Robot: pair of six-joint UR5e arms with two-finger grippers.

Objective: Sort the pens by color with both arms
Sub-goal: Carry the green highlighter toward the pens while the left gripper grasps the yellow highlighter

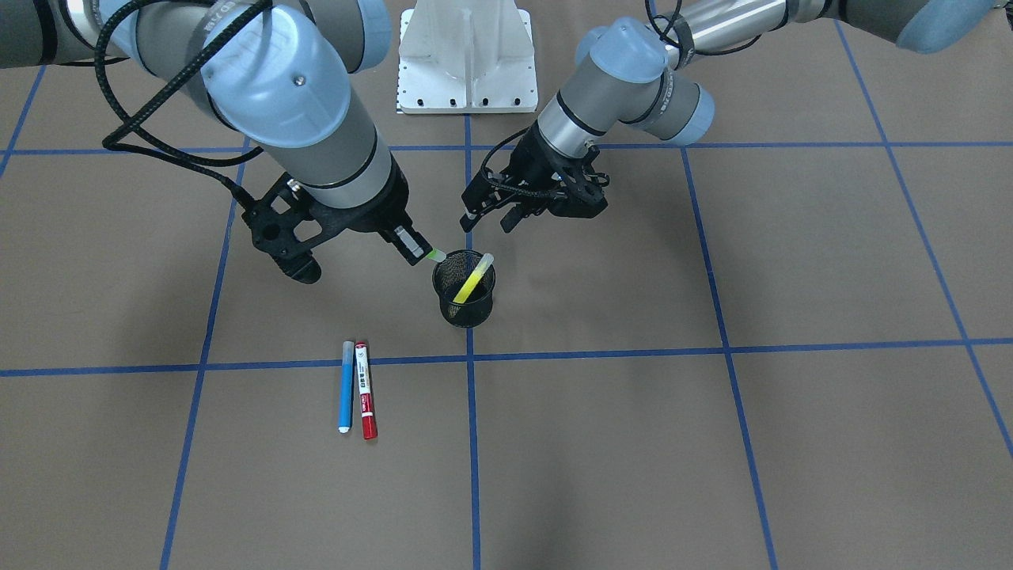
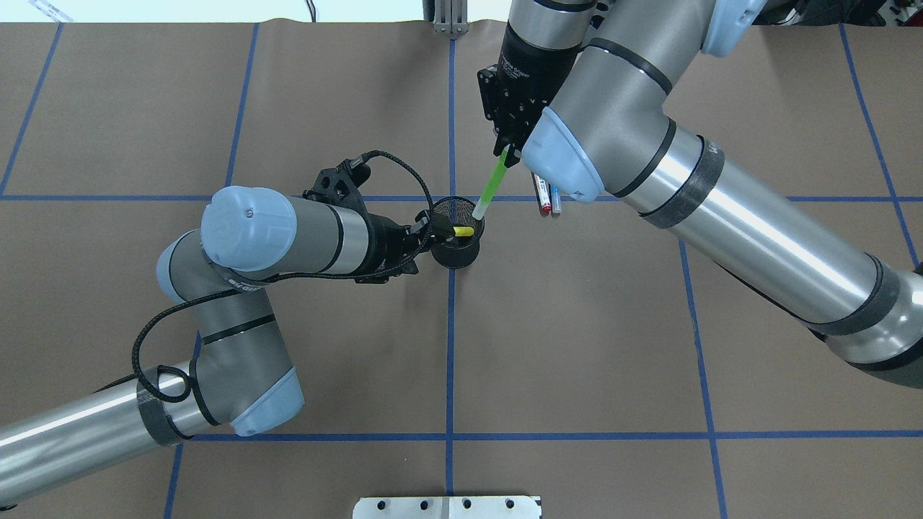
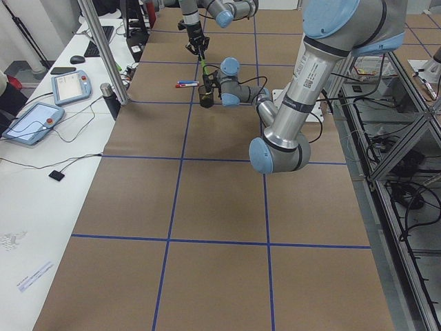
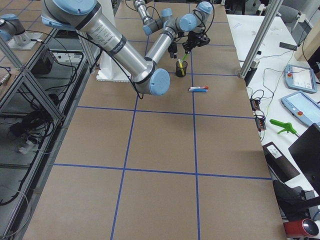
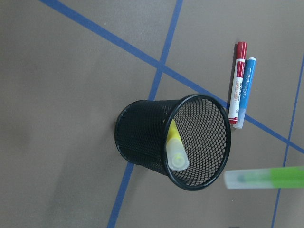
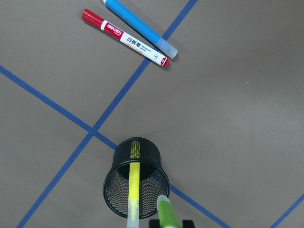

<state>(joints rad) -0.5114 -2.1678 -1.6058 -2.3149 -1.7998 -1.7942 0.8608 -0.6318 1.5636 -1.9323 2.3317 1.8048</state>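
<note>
Above the mesh cup [image 2: 456, 256], the right pincer [image 2: 504, 153] angles down, pinching the green pen [image 2: 491, 183].

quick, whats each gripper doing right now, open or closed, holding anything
Left gripper: open, holding nothing.
Right gripper: closed on the green pen.

I work in a robotics lab: blue tape [image 3: 138, 156] grids my table [image 3: 213, 200], teach pendants [image 3: 29, 125] lie on the side bench [image 3: 41, 227], and an aluminium post [image 3: 102, 43] stands beside it.
</note>
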